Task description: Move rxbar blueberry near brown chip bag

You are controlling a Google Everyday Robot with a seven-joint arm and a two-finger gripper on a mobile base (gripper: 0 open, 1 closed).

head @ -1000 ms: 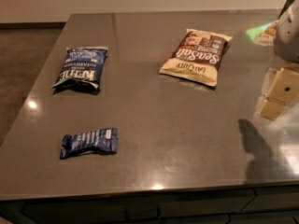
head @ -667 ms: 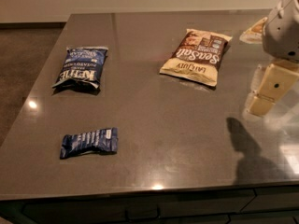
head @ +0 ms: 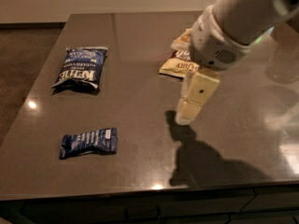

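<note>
Dark blue flat rxbar blueberry wrapper (head: 88, 143) front-left on grey stone table (head: 140, 41), cream gripper (head: 188, 113) mid-table, fully open, partly hiding brown-and-cream crinkly chip bag (head: 176, 67), blue Kettle bag (head: 81, 68) back-left.

Place: probably an office break kitchen.
Evidence: dark polished bench (head: 135, 41); drawer fronts (head: 140, 210) beneath; Kettle chip bag (head: 81, 69) on top.
Jaws: above the bench, right of centre.
</note>
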